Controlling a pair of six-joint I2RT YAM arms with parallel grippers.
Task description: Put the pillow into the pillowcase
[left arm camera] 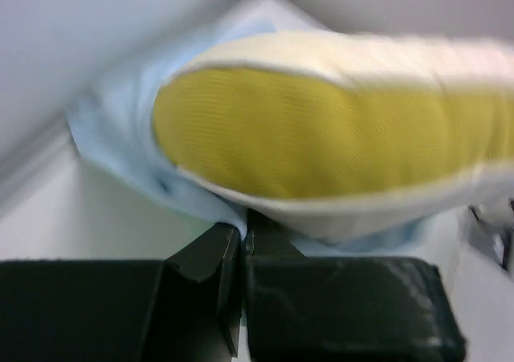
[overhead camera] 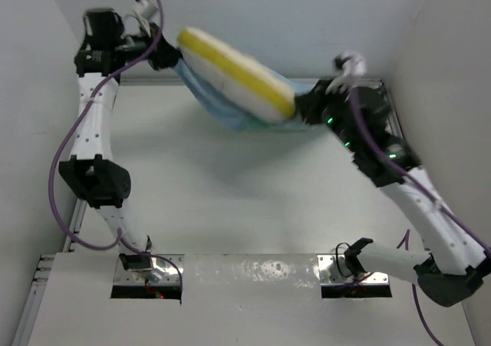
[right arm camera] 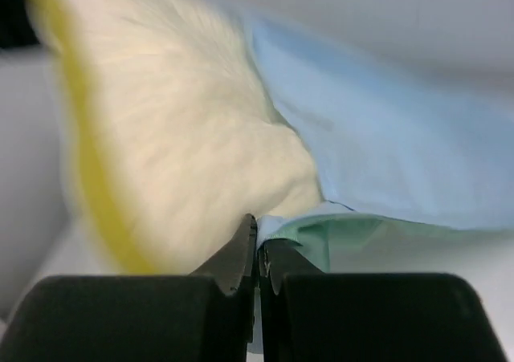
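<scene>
Probably a robotics lab cell: plain white walls (overhead camera: 230,8) box in a white table (overhead camera: 230,185) with metal rails (overhead camera: 25,300).

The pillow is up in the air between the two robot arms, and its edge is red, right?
Not quite. The pillow is up in the air between the left arm and the right arm, but its edge is yellow, not red. The left wrist view shows the yellow edge up close.

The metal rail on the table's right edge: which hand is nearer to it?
Right. The right hand is a short way left of the rail; the left hand is far off at the opposite rear-left side.
</scene>
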